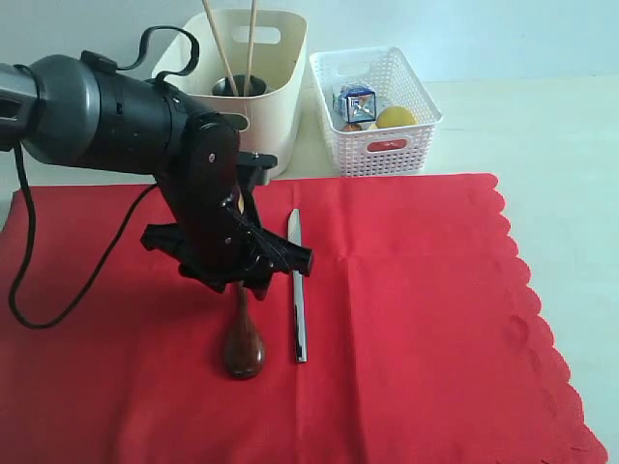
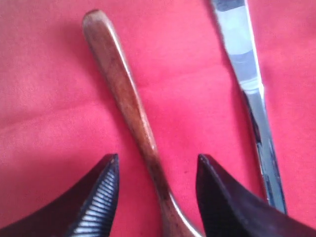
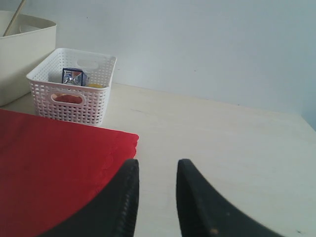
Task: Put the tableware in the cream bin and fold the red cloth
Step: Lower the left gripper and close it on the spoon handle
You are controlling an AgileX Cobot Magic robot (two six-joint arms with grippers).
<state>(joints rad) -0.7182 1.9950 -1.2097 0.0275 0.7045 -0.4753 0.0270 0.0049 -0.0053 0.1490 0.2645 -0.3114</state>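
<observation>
my left gripper (image 2: 157,163) is released, jaws spread to either side of the spoon (image 2: 126,98) handle. the knife (image 2: 249,89) lies just beside it, both on the cloth (image 1: 416,319) covering the bench's near side. the exterior and right wrist views show the bin (image 1: 280,106) at the far edge, with chopsticks (image 1: 224,48) standing in it and the basket (image 1: 382,145) beside it. my right gripper (image 3: 157,165), seen only from its wrist, is parted and empty over bare bench (image 3: 222,138) off the cloth's corner.

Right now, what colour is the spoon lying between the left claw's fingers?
Dark reddish-brown wood; the spoon shows best in the left wrist view.
</observation>
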